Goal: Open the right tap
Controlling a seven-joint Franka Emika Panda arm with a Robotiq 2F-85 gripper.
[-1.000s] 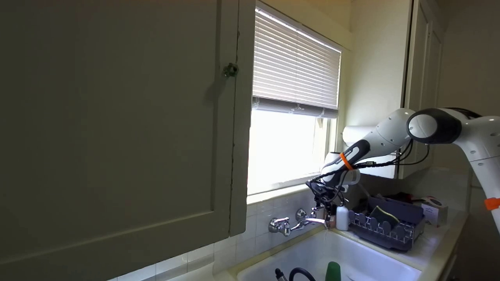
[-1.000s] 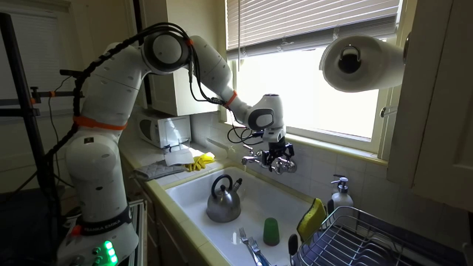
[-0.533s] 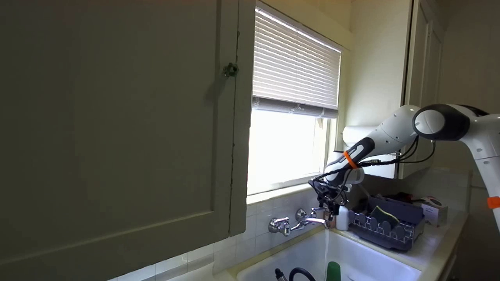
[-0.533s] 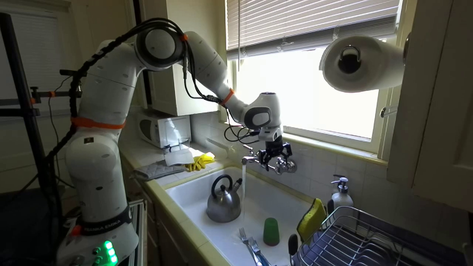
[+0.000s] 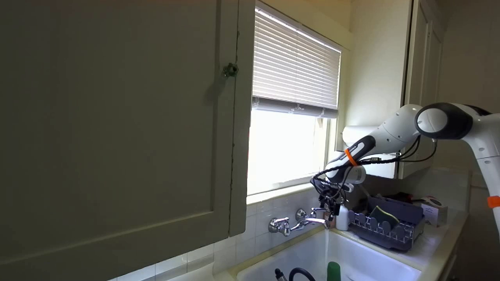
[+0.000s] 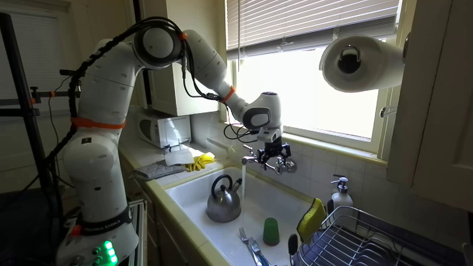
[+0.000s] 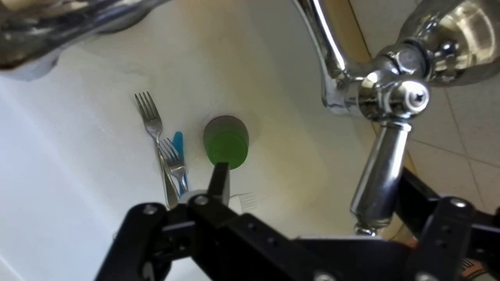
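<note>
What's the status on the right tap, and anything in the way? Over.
End effector open, right tap between its fingers. Water streaming from the spout, so tap likely open. Nothing seen in the way.

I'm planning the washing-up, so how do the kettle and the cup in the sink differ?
The kettle is silvery grey; the cup is green. The kettle is larger than the cup. The kettle has a dark arched handle; the cup shows none. Both rest in the sink.

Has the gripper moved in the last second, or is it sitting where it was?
Yes. In an exterior view, the gripper has shifted slightly toward the picture's left, nearer the spout tip, which stands where it was.
</note>
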